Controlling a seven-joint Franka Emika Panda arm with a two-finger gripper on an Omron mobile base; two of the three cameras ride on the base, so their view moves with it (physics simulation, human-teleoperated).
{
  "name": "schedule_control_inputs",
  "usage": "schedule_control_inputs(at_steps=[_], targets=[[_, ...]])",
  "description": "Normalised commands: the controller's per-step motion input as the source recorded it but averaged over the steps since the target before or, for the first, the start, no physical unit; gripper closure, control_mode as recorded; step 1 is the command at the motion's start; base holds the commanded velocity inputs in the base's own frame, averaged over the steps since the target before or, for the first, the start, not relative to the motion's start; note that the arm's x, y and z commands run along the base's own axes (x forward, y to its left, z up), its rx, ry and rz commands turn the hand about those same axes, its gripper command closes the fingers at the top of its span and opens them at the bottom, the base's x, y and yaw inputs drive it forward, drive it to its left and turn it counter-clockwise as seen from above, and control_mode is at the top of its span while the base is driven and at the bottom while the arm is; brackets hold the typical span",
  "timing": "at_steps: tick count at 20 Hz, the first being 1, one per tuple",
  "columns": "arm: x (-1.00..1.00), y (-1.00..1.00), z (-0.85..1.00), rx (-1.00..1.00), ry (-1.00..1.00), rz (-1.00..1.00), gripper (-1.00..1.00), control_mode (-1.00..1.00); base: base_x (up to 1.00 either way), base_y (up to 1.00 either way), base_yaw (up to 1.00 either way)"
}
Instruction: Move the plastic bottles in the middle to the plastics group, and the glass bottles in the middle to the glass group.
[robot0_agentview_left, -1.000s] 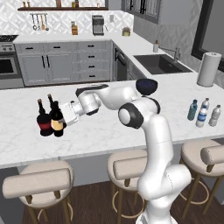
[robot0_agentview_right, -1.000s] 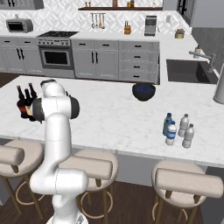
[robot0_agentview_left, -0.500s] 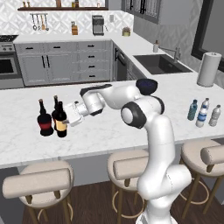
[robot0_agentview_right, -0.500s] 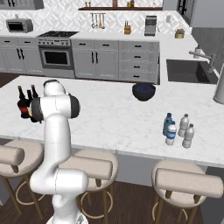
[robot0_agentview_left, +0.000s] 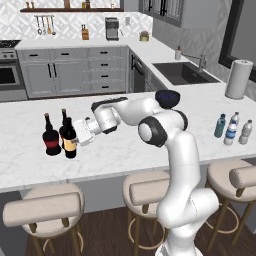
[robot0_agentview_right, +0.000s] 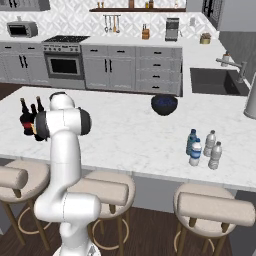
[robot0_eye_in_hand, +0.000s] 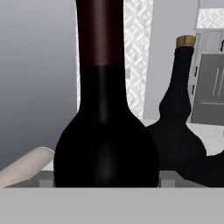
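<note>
**Mia:** Where is the tall wine bottle (robot0_agentview_left: 69, 143) now?

**Ben:** It stands up straight on the white counter (robot0_agentview_left: 125, 155), right next to the two round bottles (robot0_agentview_left: 50, 141), one with a red label. I think it is home with the glass ones.

**Mia:** Is the gripper (robot0_agentview_left: 80, 136) holding it?

**Ben:** I cannot tell. The gripper is right up against the bottle, but its fingers are hidden, so it may be squeezing or it may be loose.

**Mia:** So what is the smart way to go on?

**Ben:** Make sure the fingers are wide first. Then pull the hand straight back, slow and level, away from the bottles. No swinging sideways. The bottles stand very close, so one bump could tip them all.
</note>
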Motion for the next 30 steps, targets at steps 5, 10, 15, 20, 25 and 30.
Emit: schedule_control_inputs(at_steps=[5,10,15,20,25,30], targets=[[0.00,0.00,0.00,0.00,0.00,0.00,-1.00,-1.00,0.00,0.00,0.00],[0.00,0.00,0.00,0.00,0.00,0.00,-1.00,-1.00,0.00,0.00,0.00],[0.00,-0.01,0.00,0.00,0.00,0.00,-1.00,-1.00,0.00,0.00,0.00],[0.00,-0.22,0.00,0.00,0.00,-0.04,-1.00,-1.00,0.00,0.00,0.00],[-0.01,-0.58,0.13,0.06,0.00,-0.09,-1.00,-1.00,0.00,0.00,0.00],[-0.23,-0.80,0.48,0.12,0.00,-0.14,-1.00,-1.00,0.00,0.00,0.00]])
